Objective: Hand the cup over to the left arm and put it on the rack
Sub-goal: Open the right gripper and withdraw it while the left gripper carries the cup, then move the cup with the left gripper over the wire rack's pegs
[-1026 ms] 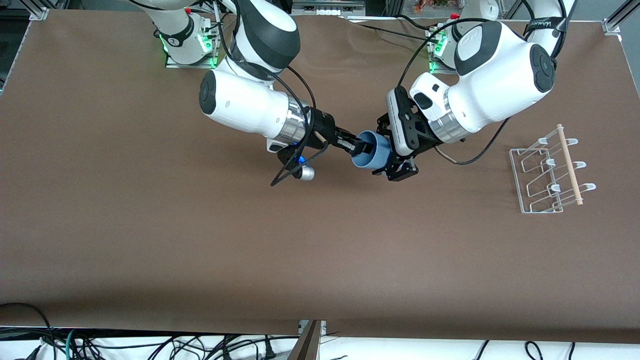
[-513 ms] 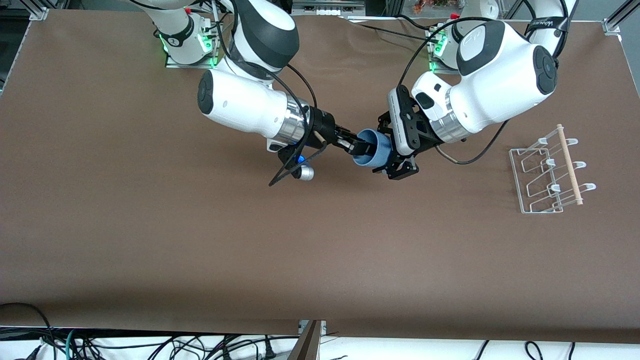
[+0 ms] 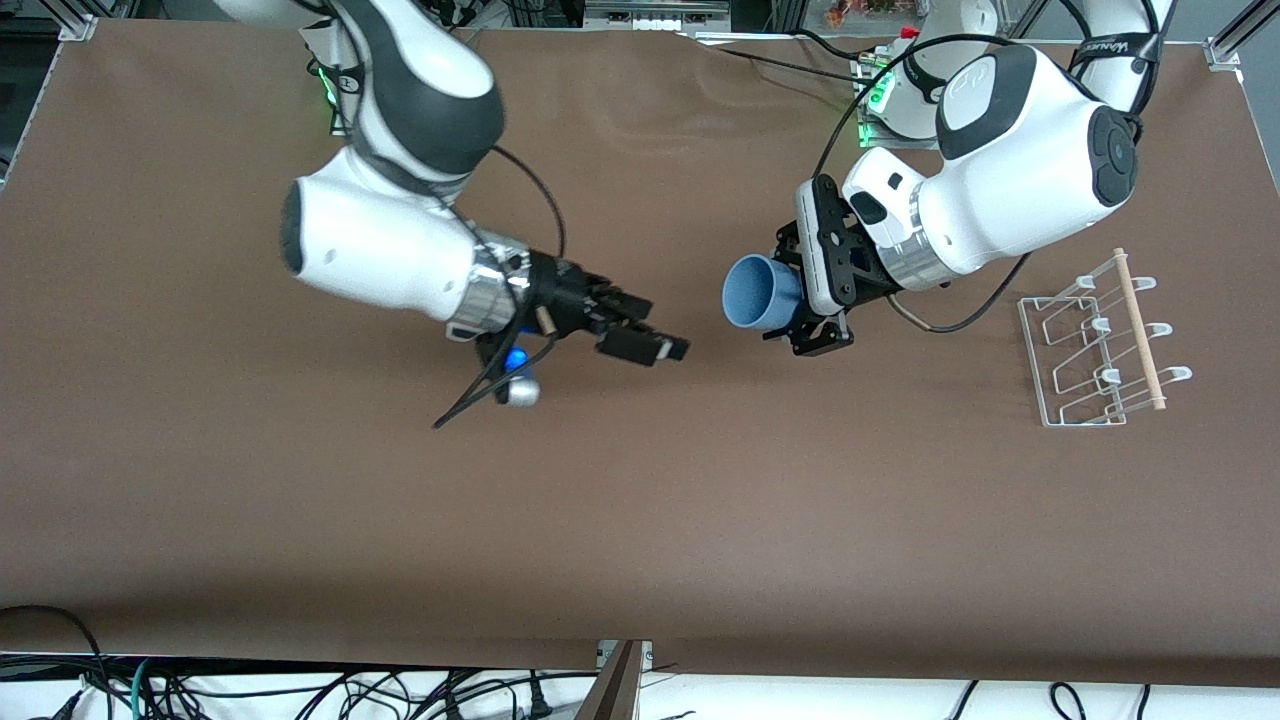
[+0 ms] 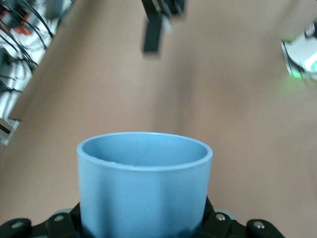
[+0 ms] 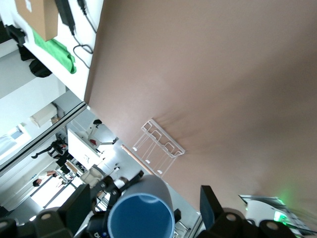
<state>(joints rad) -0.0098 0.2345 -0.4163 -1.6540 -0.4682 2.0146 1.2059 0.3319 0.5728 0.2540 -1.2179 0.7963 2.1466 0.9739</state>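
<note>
Over the table [image 3: 300, 520], toward the right arm's end of it, the right gripper [image 3: 640, 335] hangs in the air with its fingers spread and nothing between them, so it's let go. It sits well apart from the rack [image 3: 1095, 345], with the cup [image 3: 760, 292] between the two. In the right wrist view you can see that gripper's own fingers [image 5: 210, 203] standing wide, the cup [image 5: 141, 210] close in front with its mouth facing the camera, and the rack [image 5: 161, 146] lying on the brown table [image 5: 223, 74].

Next along is the cup itself, light blue, no handle, held up off the table and tipped on its side so its open mouth points toward the right gripper. It's near the rack but not touching it, up in the air on the rack's right-arm side.

Right at the cup's base is the left gripper [image 3: 815, 300], clamped on the cup. The left wrist view shows the cup [image 4: 143, 183] sitting snug between that gripper's black fingers, rim pointing away from the camera, and the right gripper [image 4: 156, 25] farther off over the table [image 4: 237, 99].

Last comes the rack, white wire with a pale wooden dowel across it, resting on the table at the left arm's end.
</note>
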